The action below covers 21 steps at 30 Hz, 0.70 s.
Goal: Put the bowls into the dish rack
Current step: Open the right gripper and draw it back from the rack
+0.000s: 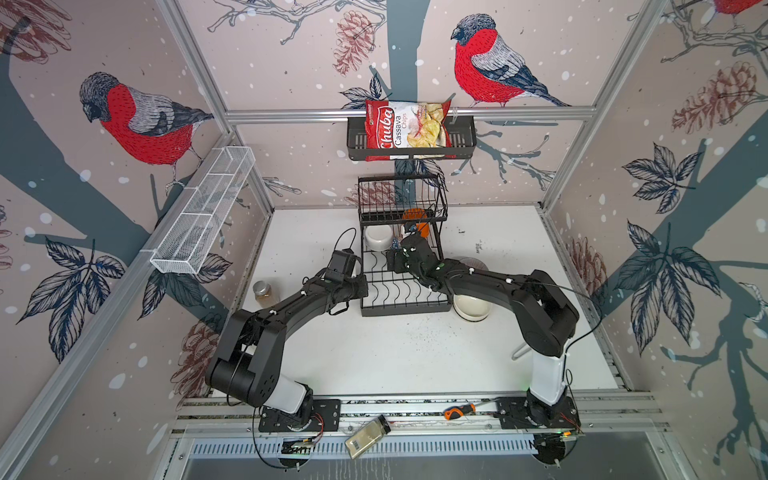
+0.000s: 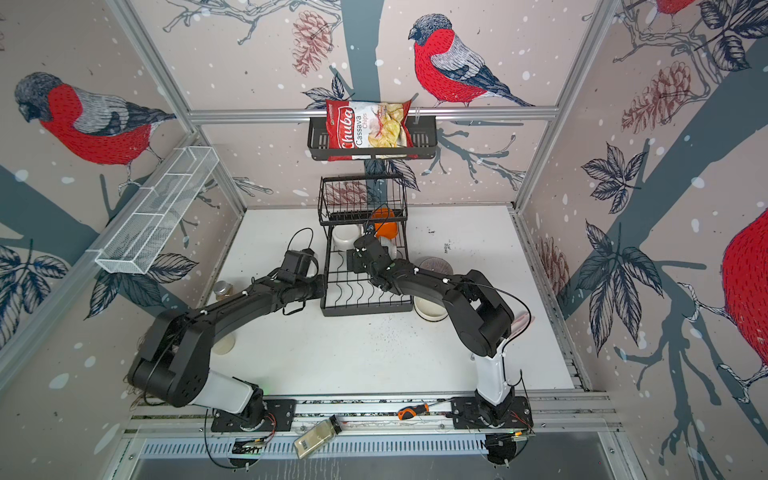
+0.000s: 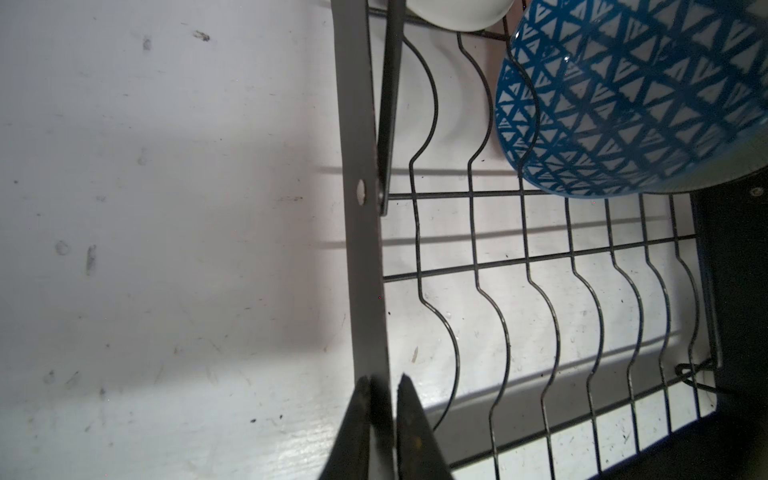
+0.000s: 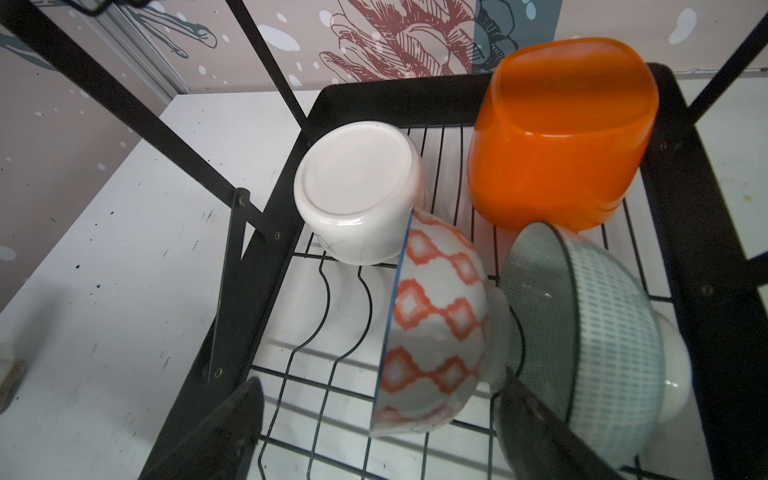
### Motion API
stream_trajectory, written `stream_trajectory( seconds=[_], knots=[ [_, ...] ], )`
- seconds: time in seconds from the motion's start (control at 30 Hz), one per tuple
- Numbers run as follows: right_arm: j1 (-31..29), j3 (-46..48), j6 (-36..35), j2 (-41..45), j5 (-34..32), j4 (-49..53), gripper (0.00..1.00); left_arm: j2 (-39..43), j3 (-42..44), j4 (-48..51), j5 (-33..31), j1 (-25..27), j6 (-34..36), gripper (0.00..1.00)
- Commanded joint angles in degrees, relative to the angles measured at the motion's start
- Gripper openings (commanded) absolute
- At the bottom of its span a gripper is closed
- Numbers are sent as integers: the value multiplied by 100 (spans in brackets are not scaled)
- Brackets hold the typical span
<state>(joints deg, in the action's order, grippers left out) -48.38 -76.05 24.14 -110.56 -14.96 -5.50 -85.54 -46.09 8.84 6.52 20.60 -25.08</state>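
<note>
Bowls (image 4: 436, 324) stand in the dish rack (image 1: 405, 311), seemingly under its basket (image 1: 399, 195).

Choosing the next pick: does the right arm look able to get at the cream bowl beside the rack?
Probably yes. The cream bowl sits uncovered beside the rack, under the right forearm. The right gripper is open, but would have to back out of the rack first.

On my screen, wallpaper (image 1: 145, 124) of red-breasted birds, pinecones and dark leaves covers the three walls I can see, edged by aluminium rails (image 1: 291, 114). The desk (image 1: 415, 353) is white, scuffed and flecked with dark specks. A white mesh trough (image 1: 203, 212) hangs on a side wall and a black slotted shelf (image 1: 463, 137) on the back one. The light is even.
</note>
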Motion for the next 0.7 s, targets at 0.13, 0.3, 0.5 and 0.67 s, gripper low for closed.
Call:
stream_trajectory(
  seconds=[0.13,0.3,0.5,0.67],
  knots=[
    [-22,16,-34,170,-156,49,88,52,12,-40,87,-3,106,13],
    [-31,71,-40,327,-224,125,89,124,14,-6,40,-7,134,14],
    [-39,190,-42,559,-284,213,89,193,-23,21,0,1,150,19],
    [-49,412,-41,818,-357,263,89,264,-79,64,-44,-3,162,28]
  ],
)
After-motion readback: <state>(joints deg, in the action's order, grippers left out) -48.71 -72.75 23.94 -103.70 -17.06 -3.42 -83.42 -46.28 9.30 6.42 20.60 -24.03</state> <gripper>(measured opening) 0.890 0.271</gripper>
